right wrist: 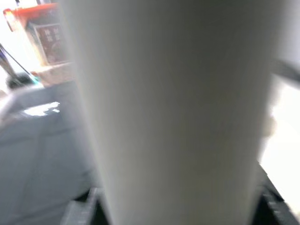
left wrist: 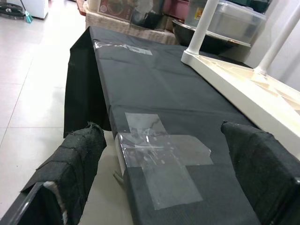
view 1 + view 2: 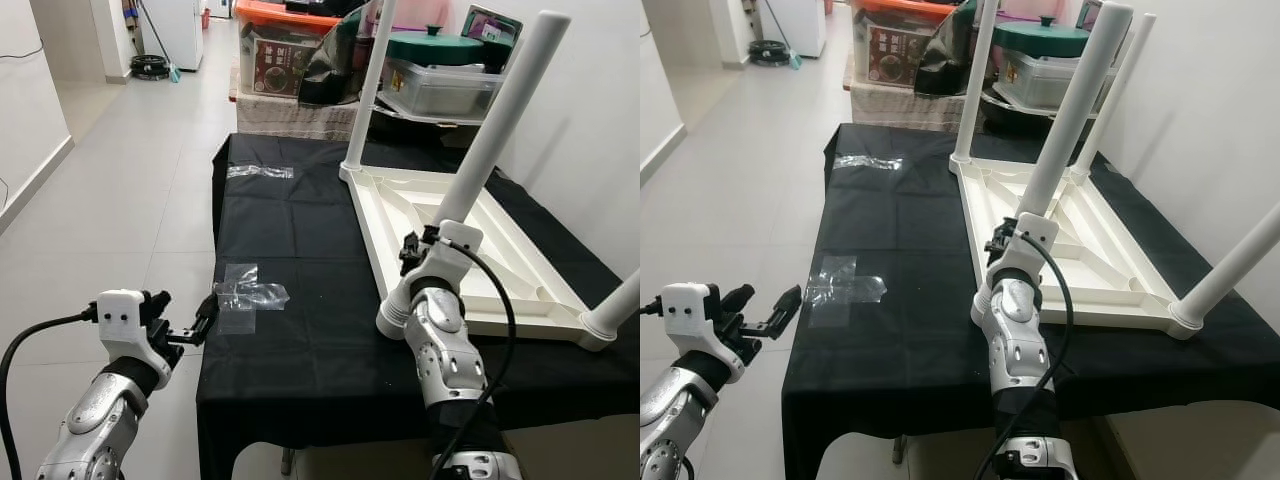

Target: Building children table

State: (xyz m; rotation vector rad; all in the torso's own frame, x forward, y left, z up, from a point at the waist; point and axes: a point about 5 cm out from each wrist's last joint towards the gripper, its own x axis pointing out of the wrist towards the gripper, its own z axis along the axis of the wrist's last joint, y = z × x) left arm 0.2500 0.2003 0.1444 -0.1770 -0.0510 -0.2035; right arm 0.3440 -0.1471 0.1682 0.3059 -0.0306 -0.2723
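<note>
Step in hand: fitting a leg. Tabletop (image 3: 520, 260) lies upside down on the black cloth (image 3: 300, 330). Right gripper (image 3: 425, 250) grips the near leg (image 3: 495, 125) at its base. Left gripper (image 3: 190, 325) idles at 8 o'clock, fingers spread. Next: probably twist it tight.

Both eye views look forward and down from the head onto the black-draped tabletop (image 3: 300, 230), sharing the upturned white table (image 3: 1095, 255) at right and the taped patch (image 3: 245, 295) near left. The left wrist view looks low along the tabletop from its near-left corner toward the far clutter. The right wrist view presses close against a white leg (image 1: 173, 112).
</note>
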